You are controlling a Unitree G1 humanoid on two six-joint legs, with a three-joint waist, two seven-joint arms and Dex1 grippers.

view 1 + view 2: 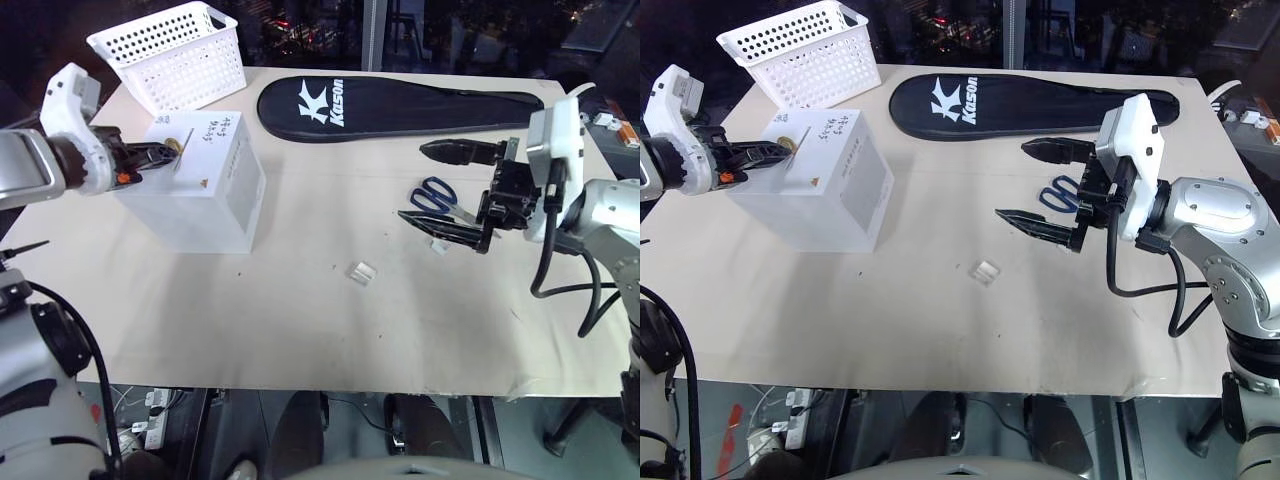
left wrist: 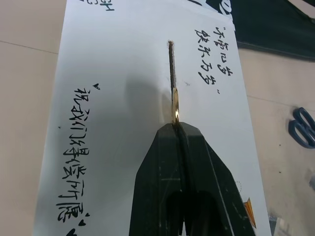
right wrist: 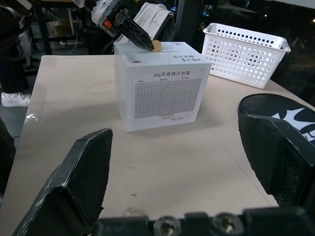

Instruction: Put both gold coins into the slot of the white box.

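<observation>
One gold coin (image 2: 175, 104) pinched by left gripper (image 2: 177, 129) over white box (image 2: 123, 123) slot.

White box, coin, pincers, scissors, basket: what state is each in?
White box: upright, slot on top.
Gold coin: held on edge above the slot.
Left pincer: shut on gold coin.
Right pincer: open, empty.
Scissors: lying flat.
Basket: upright.
</observation>
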